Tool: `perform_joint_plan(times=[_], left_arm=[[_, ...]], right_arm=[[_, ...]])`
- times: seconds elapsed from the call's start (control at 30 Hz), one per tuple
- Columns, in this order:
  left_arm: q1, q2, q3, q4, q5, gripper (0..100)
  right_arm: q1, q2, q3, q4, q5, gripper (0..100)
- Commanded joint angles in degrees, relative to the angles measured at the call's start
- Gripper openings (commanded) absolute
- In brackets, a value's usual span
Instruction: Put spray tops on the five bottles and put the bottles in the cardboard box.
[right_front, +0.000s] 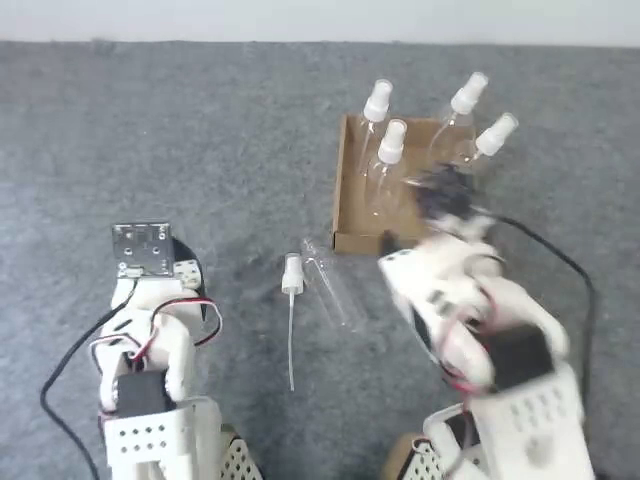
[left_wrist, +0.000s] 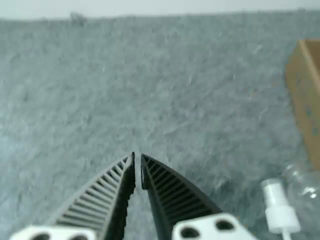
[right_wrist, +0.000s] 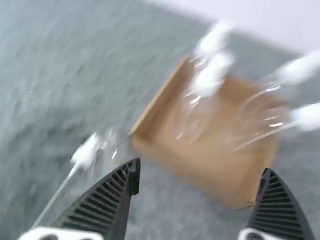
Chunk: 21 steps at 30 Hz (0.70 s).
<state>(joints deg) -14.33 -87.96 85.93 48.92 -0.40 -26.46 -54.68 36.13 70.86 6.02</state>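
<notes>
The cardboard box (right_front: 345, 190) stands behind the middle of the table, with several clear bottles (right_front: 385, 165) in it, each with a white spray top. One bare clear bottle (right_front: 335, 288) lies on the grey mat in front of the box. A loose spray top (right_front: 292, 275) with its long tube lies right beside it. My right gripper (right_wrist: 200, 175) is open and empty, hovering over the box's near edge (right_wrist: 200, 172). Far to the left my left gripper (left_wrist: 137, 159) is shut and empty, with the loose spray top (left_wrist: 277, 210) and the bottle (left_wrist: 302, 182) off to its side.
Grey felt covers the whole table (right_front: 180, 140). Black cables trail from the cameras at both wrists. Open mat lies between the left arm and the lying bottle.
</notes>
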Motion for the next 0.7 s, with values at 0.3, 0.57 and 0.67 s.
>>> perform_joint_plan(times=[0.3,0.57,0.67], left_arm=[[-1.3,-1.1,5.4,-9.6,-3.3,1],[-1.3,-1.1,5.4,-9.8,-3.3,1],[-1.3,-1.1,5.4,-9.8,-3.3,1]], right_arm=[[-0.6,13.8,-13.5,4.2,1.1,31.6],[30.6,5.5,-25.8,6.8,1.1,31.4],[36.4,8.4,-25.1,4.4,1.0,31.4]])
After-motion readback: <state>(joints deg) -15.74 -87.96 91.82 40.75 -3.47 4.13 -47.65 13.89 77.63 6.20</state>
